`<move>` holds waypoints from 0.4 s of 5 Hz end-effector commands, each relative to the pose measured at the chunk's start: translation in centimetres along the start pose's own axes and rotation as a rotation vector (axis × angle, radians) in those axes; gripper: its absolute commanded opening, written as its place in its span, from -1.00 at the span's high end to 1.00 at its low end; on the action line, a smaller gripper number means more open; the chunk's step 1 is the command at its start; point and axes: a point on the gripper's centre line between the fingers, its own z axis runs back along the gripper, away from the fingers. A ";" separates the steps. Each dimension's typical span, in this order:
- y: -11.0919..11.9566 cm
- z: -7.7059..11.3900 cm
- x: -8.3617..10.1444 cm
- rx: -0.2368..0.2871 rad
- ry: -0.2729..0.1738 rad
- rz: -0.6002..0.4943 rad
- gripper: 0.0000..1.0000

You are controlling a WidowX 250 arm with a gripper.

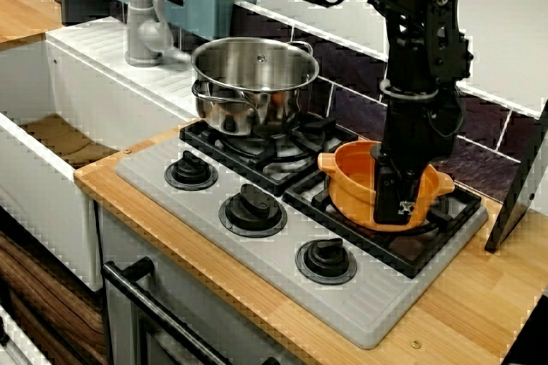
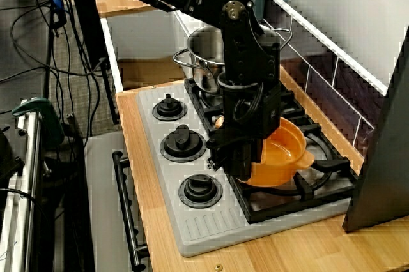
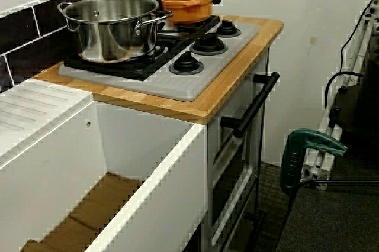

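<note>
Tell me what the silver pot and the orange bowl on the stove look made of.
Large silver two-handled pot: apparently polished stainless steel, mirror-like reflections on its wall. Small orange bowl: probably matte plastic, uniform colour, soft sheen.

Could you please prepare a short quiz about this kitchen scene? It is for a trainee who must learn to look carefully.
1. True or false: the steel pot lies on its side.
2. How many knobs does the hob have? A two, B three, C four.
3. Which vessel is the gripper at, and at which part of it?
Key: 1 false; 2 B; 3 the orange bowl, at its rim.
</note>
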 end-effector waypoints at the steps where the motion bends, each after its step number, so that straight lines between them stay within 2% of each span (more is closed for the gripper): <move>1: 0.0 4.7 -1.0 0.065 -0.099 -0.002 1.00; 2: 0.0 6.1 -1.4 0.089 -0.118 -0.012 1.00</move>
